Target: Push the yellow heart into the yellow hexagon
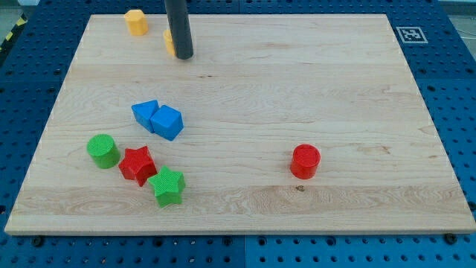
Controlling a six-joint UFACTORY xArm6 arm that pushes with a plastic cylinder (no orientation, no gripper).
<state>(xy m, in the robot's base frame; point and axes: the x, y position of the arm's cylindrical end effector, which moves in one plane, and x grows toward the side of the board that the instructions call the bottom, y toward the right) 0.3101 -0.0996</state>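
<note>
1. Camera view, the rig: my tip (184,56), the lower end of the straight dark rod, sits on the pale wooden board (297,89) at the far left. There is no jaw to clench or release; the rod holds nothing and only presses sideways.
2. Camera view, the task's things: the small yellow plastic heart (169,42) is mostly hidden behind the rod, with just a sliver showing at the rod's left edge, so my tip is touching it or just beside it on its right. I cannot make out its shape from that sliver. The yellow plastic hexagon (136,21) lies further left and a little farther away, near the board's far edge, apart from the heart.
3. Camera view, the other blocks: two blue blocks touch each other left of centre, the blue angular block (146,113) and the blue cube-like block (168,122) on its right. Nearer, at the left, sit a green cylinder (103,150), a red star (137,164) and a green star (167,186), bunched closely. A red cylinder (305,161) stands alone on the right, well apart.
</note>
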